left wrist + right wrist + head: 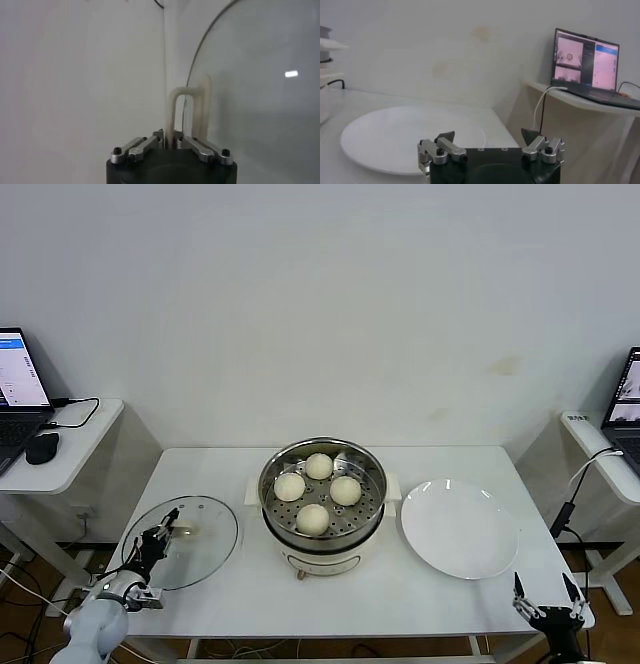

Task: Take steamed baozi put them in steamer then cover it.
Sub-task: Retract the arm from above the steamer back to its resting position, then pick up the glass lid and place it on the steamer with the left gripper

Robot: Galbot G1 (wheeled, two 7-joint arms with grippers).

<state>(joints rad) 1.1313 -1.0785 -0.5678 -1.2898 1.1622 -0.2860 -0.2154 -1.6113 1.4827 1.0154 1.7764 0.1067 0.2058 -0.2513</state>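
Jaws of the left gripper [172,142] clamp the cover [195,534]; baozi [318,466] fill the steamer [322,489].

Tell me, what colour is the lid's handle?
Cream-white; the handle shows best in the left wrist view.

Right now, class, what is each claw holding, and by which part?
The left claw grips the round clear glass lid by its cream-white bar handle. The right claw is open, holding nothing.

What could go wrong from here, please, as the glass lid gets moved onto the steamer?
The left gripper is shut on only the thin cream-white bar handle of the round clear glass lid, so the lid may swing or slip when lifted. The four off-white baozi dome up inside the shiny steel steamer; a tilted lid could clip its rim.
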